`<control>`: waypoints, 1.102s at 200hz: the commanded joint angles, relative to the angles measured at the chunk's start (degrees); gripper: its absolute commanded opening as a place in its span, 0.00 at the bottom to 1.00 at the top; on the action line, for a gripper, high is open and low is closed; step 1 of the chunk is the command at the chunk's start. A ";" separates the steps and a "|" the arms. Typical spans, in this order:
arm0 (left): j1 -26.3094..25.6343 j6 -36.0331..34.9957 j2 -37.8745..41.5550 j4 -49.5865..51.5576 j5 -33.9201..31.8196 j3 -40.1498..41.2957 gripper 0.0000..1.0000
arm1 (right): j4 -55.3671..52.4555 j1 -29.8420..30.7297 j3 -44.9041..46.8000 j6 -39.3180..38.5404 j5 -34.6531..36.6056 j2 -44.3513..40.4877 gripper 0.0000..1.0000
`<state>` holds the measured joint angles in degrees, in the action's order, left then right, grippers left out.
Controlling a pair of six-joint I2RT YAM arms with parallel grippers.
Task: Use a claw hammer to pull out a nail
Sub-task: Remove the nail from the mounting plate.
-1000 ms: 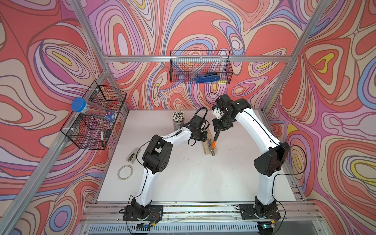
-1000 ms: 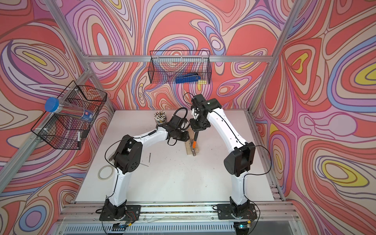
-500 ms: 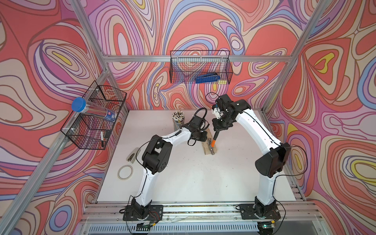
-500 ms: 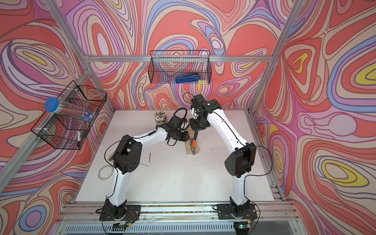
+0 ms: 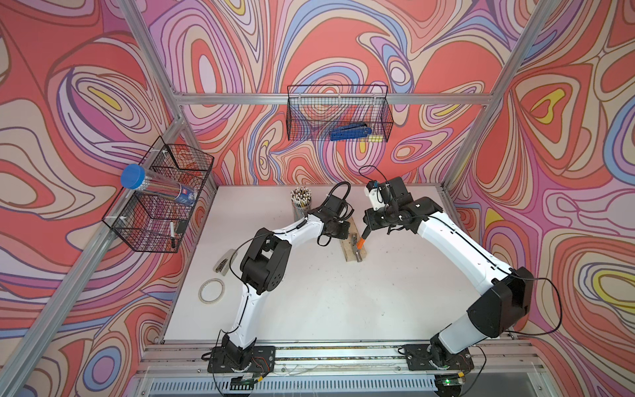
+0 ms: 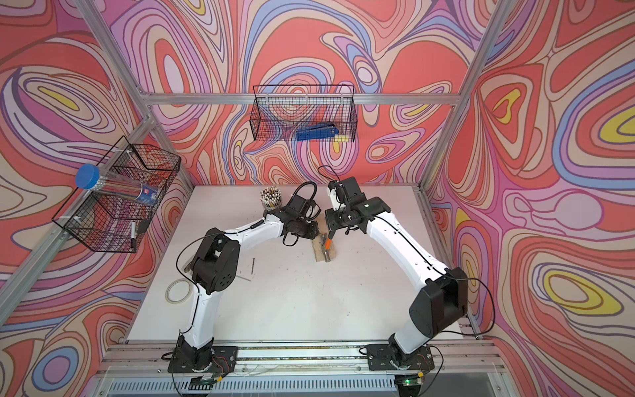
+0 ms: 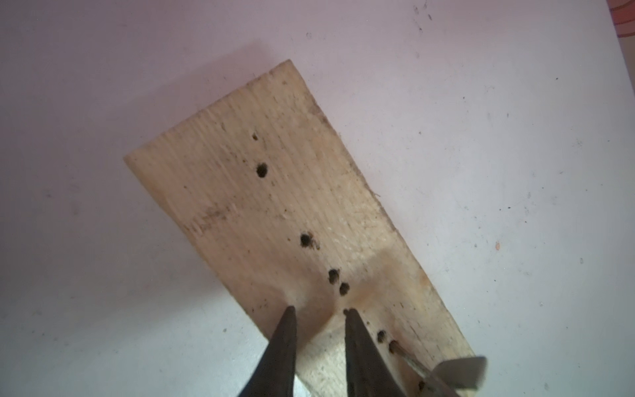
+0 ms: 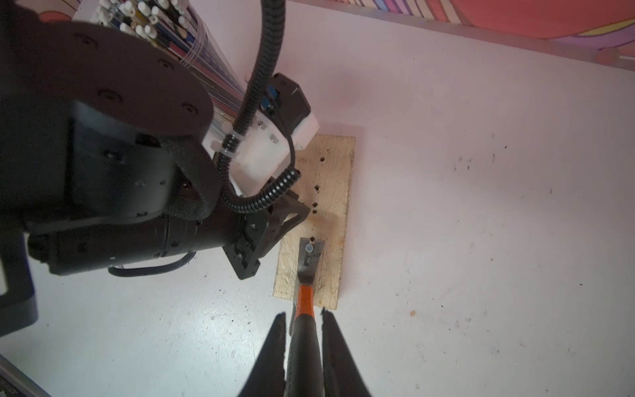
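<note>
Now we are clamping the jaws of the right gripper (image 8: 303,313) on the claw hammer (image 8: 305,299), its handle running straight ahead to the claw straddling the nail (image 8: 309,247), while the left gripper (image 7: 320,309), slightly parted and empty, is resting on the plank (image 8: 335,165).

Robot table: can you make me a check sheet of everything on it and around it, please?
Surface: white table, speckled with small dark marks.
Job's things: claw hammer has its head on the wooden board, forked end around the nail; the board has many empty holes.
Clutter: pencil cup, tape roll, grey stapler-like tool, loose nails.
Grippers: right claw shut on the hammer's black handle; left claw open, tips at the board, holding nothing.
Cables: black ribbed cable loops at the left wrist.
Surroundings: swirly walls; back basket holds a blue tool; side basket holds a blue-capped tube.
</note>
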<state>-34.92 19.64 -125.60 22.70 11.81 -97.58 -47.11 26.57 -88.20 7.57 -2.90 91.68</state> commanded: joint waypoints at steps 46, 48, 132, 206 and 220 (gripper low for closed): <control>0.49 1.94 -7.04 14.14 -3.86 0.25 0.26 | -1.34 1.75 6.61 -2.12 2.88 2.58 0.00; 0.47 1.97 -7.14 14.31 -3.96 0.21 0.26 | -1.15 1.76 6.85 -2.17 2.78 2.44 0.00; 0.82 2.75 -8.61 15.62 -4.17 1.95 0.24 | 10.52 3.66 18.06 -2.97 3.16 -3.01 0.00; 0.99 2.49 -8.32 16.40 -4.69 2.35 0.22 | 22.04 4.81 27.94 -2.85 4.41 -8.67 0.00; 0.99 2.63 -8.34 16.48 -4.86 2.31 0.22 | 23.47 4.91 29.52 -2.45 4.73 -9.39 0.00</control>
<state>-34.79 21.67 -126.96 25.67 11.27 -99.98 -16.19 30.20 -65.47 5.98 2.74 79.85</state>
